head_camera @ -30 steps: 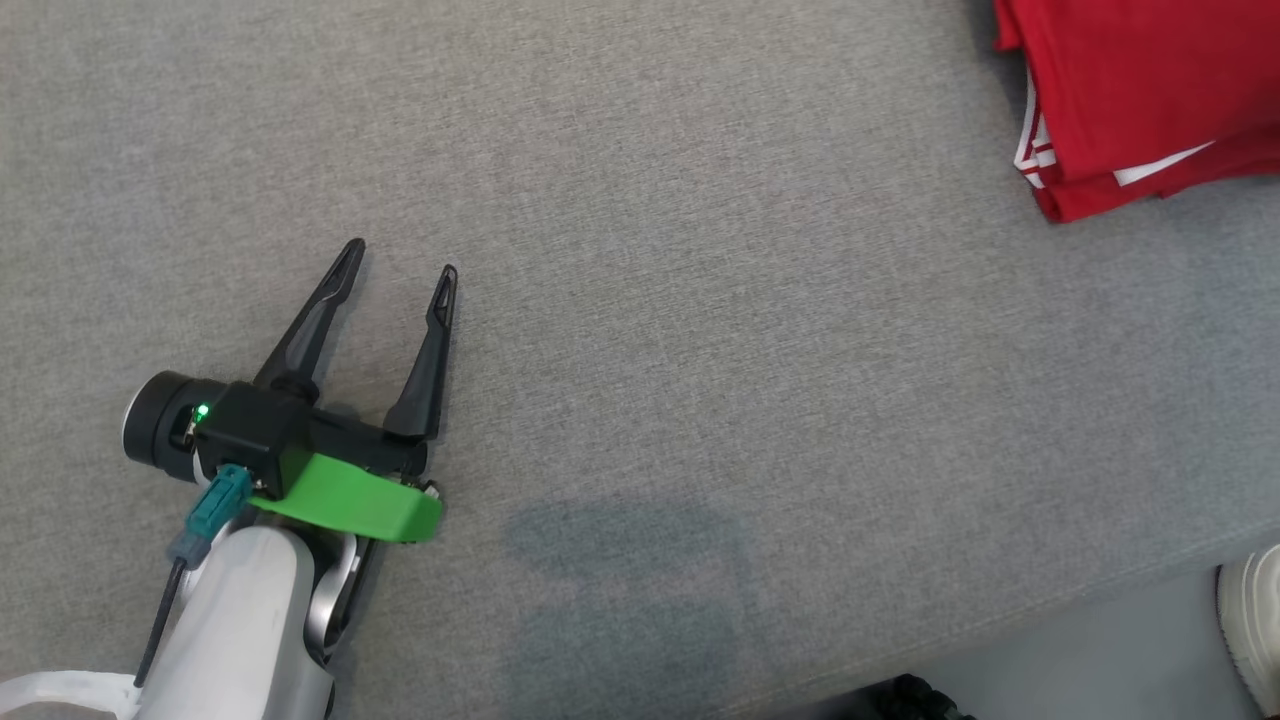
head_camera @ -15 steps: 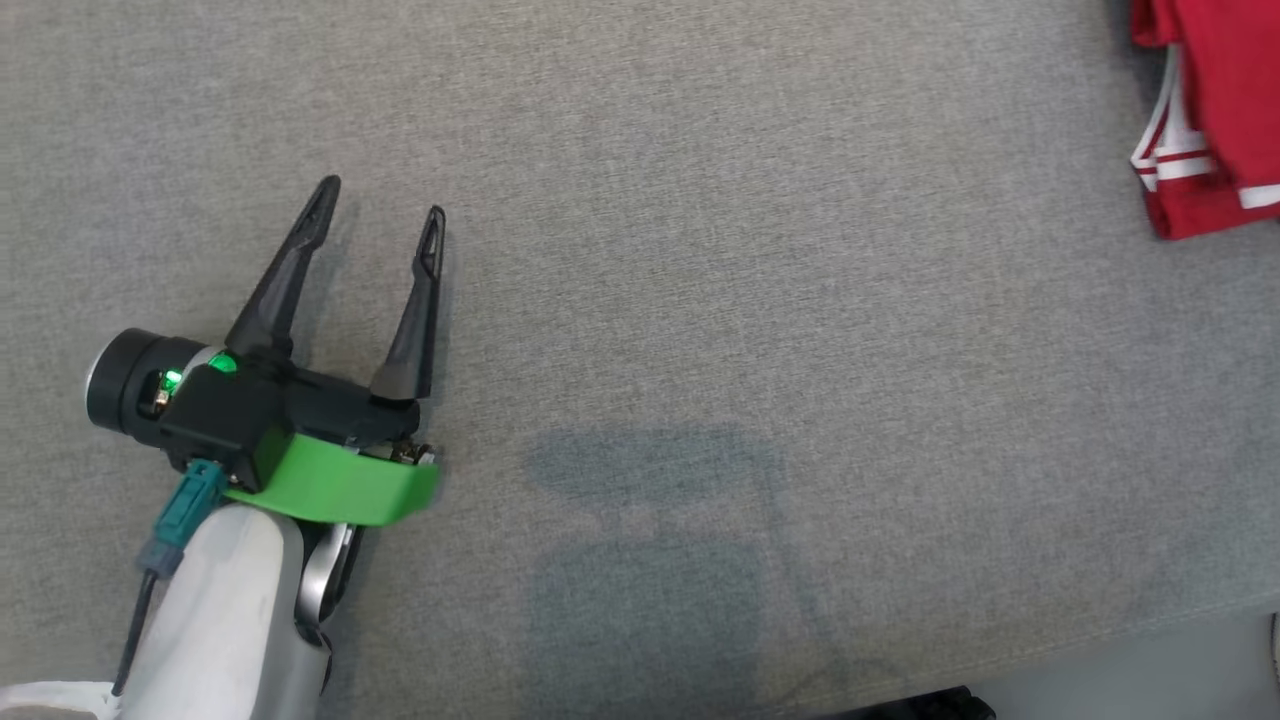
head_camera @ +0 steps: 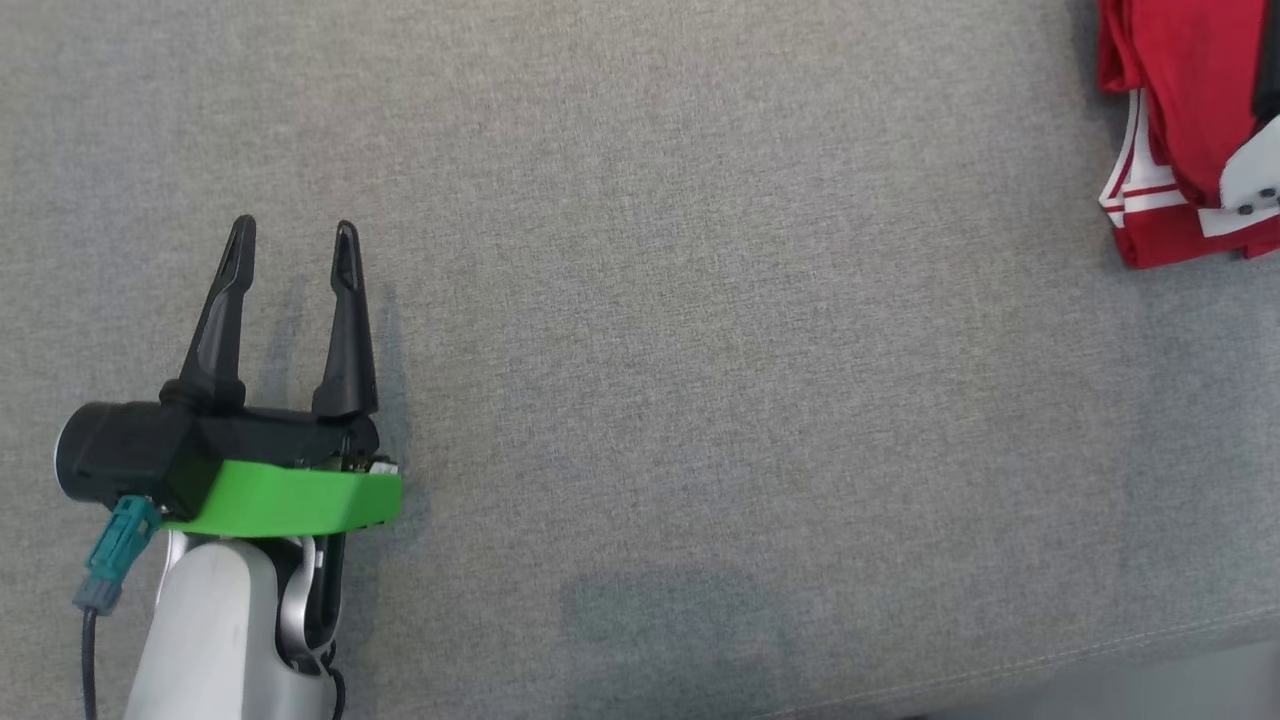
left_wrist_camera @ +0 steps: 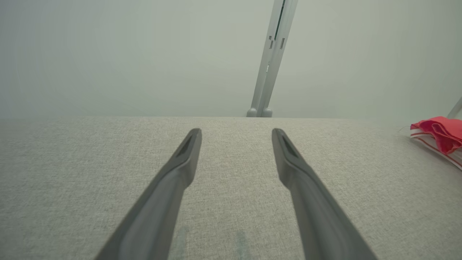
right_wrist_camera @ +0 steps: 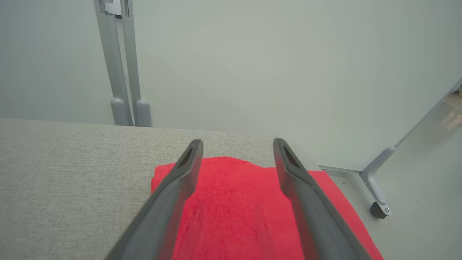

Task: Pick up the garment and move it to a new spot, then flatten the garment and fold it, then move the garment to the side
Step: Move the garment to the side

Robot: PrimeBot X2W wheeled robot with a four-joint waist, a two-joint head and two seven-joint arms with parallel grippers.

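The garment (head_camera: pixel 1170 100) is red with white stripes and lies folded at the far right of the grey padded surface (head_camera: pixel 700 350). A pale part of my right arm (head_camera: pixel 1250 180) sits over it. In the right wrist view my right gripper (right_wrist_camera: pixel 238 144) stands open just above the garment (right_wrist_camera: pixel 234 202), with nothing between its fingers. My left gripper (head_camera: pixel 293 235) is far off at the lower left, open and empty, fingers pointing up the head view. The left wrist view has the left gripper (left_wrist_camera: pixel 236 133) low over bare fabric and the garment (left_wrist_camera: pixel 438 133) at its right edge.
The padded surface ends in a front edge (head_camera: pixel 1100 650) at the lower right of the head view. Behind it are a pale wall and a grey metal post (left_wrist_camera: pixel 267 72). A wheeled stand leg (right_wrist_camera: pixel 377 202) stands on the floor past the surface's right end.
The head camera has shifted. My left gripper has swung from pointing up and right to straight up. A pale part of my right arm has come into view over the garment.
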